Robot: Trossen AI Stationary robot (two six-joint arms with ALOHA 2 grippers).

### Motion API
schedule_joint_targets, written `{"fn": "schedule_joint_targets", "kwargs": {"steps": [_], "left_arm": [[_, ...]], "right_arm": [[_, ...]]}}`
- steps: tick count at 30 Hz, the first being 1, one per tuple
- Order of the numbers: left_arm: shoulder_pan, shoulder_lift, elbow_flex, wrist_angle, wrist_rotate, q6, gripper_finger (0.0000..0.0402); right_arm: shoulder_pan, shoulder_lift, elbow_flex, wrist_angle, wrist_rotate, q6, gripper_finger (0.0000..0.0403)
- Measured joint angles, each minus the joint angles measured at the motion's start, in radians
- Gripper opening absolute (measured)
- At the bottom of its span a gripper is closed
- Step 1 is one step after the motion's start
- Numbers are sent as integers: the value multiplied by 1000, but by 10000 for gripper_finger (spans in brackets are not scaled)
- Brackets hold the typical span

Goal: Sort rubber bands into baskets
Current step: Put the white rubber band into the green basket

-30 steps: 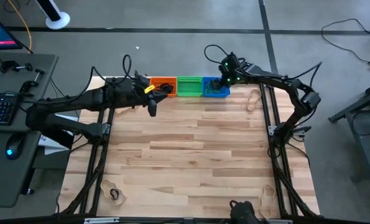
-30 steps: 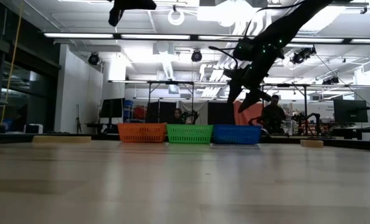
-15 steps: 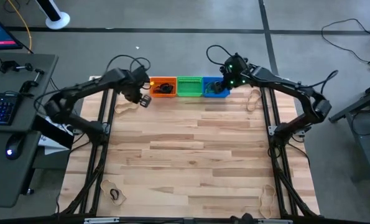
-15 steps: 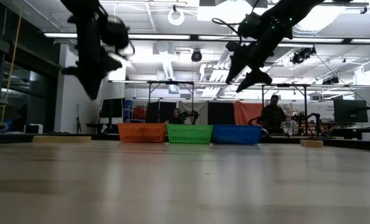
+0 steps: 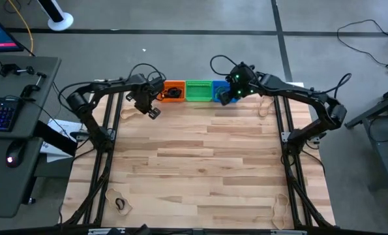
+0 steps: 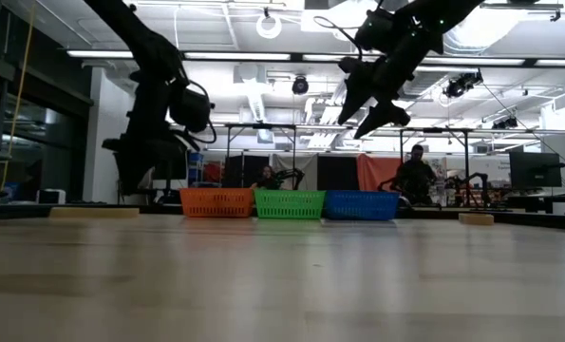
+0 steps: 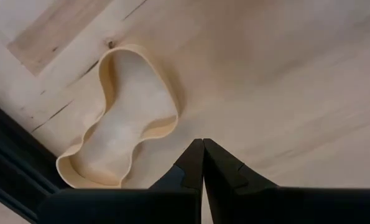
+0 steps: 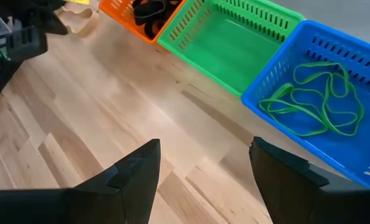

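Tan rubber band [image 7: 119,124] lies flat on the wooden table [image 5: 200,156] just beyond the left gripper [image 7: 203,144], whose fingers are pressed together and hold nothing. Near the blue basket [image 8: 334,99] holding green rubber bands [image 8: 318,102], the right gripper [image 8: 203,152] hangs with fingers wide apart, empty.

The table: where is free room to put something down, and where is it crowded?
The wide middle of the table is bare, from the baskets to the front edge. Crowded: the far edge, with the orange basket, green basket, blue basket and both arms.
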Motion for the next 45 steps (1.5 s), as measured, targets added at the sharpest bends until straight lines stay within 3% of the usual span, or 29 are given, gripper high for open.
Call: {"fn": "schedule_joint_targets", "kwargs": {"steps": [10,23,31,36,41,45], "left_arm": [[11,3,0,-7,-1,34,10],[36,14,-22,38,1,35,174],[65,79,-88,134,11,28,200],[63,81,-99,152,14,11,174],[61,80,-99,156,35,10,37],[49,55,-103,158,26,10,4]], "right_arm": [[12,0,-1,-12,2,-1,236],[12,0,-1,-14,2,11,236],[14,0,-1,-14,19,40,236],[24,0,-2,-14,35,51,236],[33,0,-2,-13,53,59,236],[37,0,-2,-13,54,55,236]]}}
